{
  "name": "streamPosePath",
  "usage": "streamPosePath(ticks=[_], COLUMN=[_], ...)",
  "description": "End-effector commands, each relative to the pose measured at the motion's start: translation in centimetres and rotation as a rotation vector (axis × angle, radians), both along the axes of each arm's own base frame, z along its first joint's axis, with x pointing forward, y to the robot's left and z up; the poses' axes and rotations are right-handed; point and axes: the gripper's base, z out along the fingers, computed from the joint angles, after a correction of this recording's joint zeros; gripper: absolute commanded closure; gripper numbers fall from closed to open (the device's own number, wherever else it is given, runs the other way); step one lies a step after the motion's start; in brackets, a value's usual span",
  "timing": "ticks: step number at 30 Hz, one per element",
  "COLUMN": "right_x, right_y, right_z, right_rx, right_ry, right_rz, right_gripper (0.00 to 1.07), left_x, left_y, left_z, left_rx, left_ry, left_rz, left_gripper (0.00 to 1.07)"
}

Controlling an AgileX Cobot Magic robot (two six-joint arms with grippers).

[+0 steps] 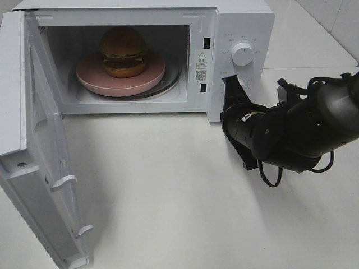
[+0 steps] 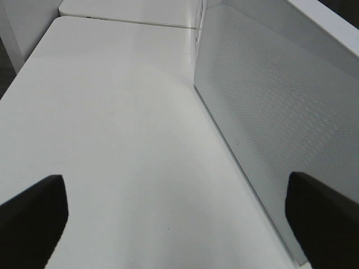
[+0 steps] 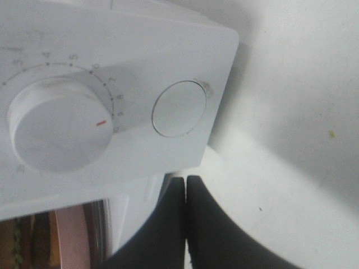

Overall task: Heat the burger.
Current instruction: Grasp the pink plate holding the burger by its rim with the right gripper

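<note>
The burger (image 1: 123, 51) sits on a round pink plate (image 1: 90, 75) inside the white microwave (image 1: 247, 25), whose door (image 1: 39, 140) hangs wide open to the left. My right gripper (image 1: 231, 85) is shut and empty, with its tips just below the control panel, under the timer dial (image 1: 242, 54). In the right wrist view the shut gripper (image 3: 185, 190) points at the panel's lower edge, below the dial (image 3: 59, 126) and a round button (image 3: 180, 109). My left gripper (image 2: 179, 218) is open and empty above the table, out of the exterior view.
The white tabletop (image 1: 168, 185) spreads in front of the microwave. The open door juts toward the front left. In the left wrist view a white dotted panel (image 2: 269, 112) of the microwave stands close beside the gripper. A tiled wall (image 1: 336, 17) is at the back right.
</note>
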Motion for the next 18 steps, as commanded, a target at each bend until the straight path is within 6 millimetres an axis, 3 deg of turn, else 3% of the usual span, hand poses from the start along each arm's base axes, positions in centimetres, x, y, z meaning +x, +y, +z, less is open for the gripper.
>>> streamPosePath(ticks=[1,9,15,18], right_x=[-0.3,-2.4,-3.4,-4.5], right_y=[0.1,0.8,1.1,1.4], right_z=[0.7,4.4,5.2,5.7], right_rx=[-0.036,-0.308,-0.394,-0.462], right_ry=[0.002,0.054,0.069,0.104], right_rz=[0.053,0.479,0.665,0.85], right_gripper=[1.07,1.06,1.06,1.06], left_x=[0.0,0.0,0.0,0.0], left_y=[-0.1,-0.1,-0.1,-0.1], left_z=[0.0,0.0,0.0,0.0], left_rx=[-0.005,-0.005,-0.005,-0.005], left_ry=[-0.012,-0.012,-0.012,-0.012], left_rz=[-0.003,-0.003,-0.003,-0.003], left_gripper=[0.09,0.09,0.09,0.09])
